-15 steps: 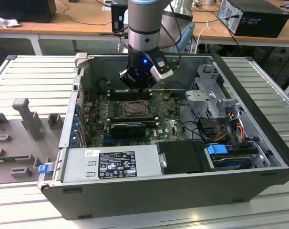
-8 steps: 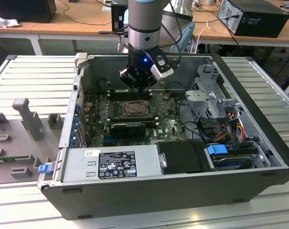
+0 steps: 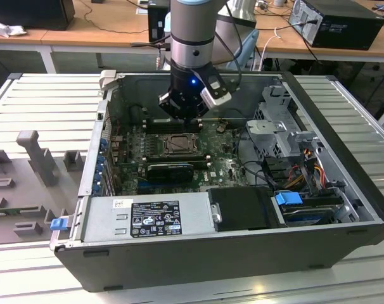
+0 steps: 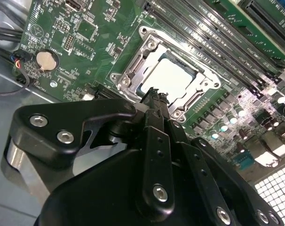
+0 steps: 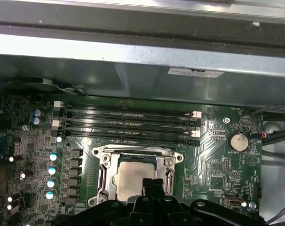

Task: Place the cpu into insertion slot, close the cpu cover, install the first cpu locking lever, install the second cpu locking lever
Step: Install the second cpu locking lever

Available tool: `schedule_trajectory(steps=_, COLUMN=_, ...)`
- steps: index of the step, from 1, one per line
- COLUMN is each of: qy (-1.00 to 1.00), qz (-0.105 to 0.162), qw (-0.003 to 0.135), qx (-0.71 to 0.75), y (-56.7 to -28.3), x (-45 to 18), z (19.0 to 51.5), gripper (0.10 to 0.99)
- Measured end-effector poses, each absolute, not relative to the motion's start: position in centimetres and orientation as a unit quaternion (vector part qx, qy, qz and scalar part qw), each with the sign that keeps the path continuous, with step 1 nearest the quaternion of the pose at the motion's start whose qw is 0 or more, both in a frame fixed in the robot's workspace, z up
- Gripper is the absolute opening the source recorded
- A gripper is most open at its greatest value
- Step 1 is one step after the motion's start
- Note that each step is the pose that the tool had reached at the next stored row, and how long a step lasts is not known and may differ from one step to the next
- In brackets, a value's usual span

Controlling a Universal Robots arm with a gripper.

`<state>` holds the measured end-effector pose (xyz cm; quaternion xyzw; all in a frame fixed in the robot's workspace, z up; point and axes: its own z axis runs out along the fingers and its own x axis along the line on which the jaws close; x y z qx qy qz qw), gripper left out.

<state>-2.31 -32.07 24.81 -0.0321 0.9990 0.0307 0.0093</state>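
The cpu lies flat in the insertion slot on the green board, its pale metal top showing. The silver cpu cover lies down around it, framing the chip. My gripper is shut with nothing between its fingers, and its tip hovers at the edge of the socket, just above the chip's near side. In the exterior view the gripper hangs over the socket inside the open computer case. Whether the locking levers are latched I cannot tell.
Long black memory slots run beside the socket. A coin battery sits on the board. A black card, the power supply, a drive cage and cables crowd the case.
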Motion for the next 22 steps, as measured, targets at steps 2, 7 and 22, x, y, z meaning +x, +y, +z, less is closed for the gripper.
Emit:
schedule_trajectory(steps=2, qy=0.999, qz=0.031, qw=0.009, qx=-0.032, y=-32.3, x=-2.3, z=24.8, gripper=0.106)
schedule_trajectory(steps=7, qy=0.999, qz=0.031, qw=0.009, qx=-0.032, y=-33.0, x=-2.3, z=24.8, gripper=0.106)
schedule_trajectory(steps=22, qy=0.999, qz=0.031, qw=0.006, qx=-0.032, y=-35.4, x=-2.3, z=24.5, gripper=0.106)
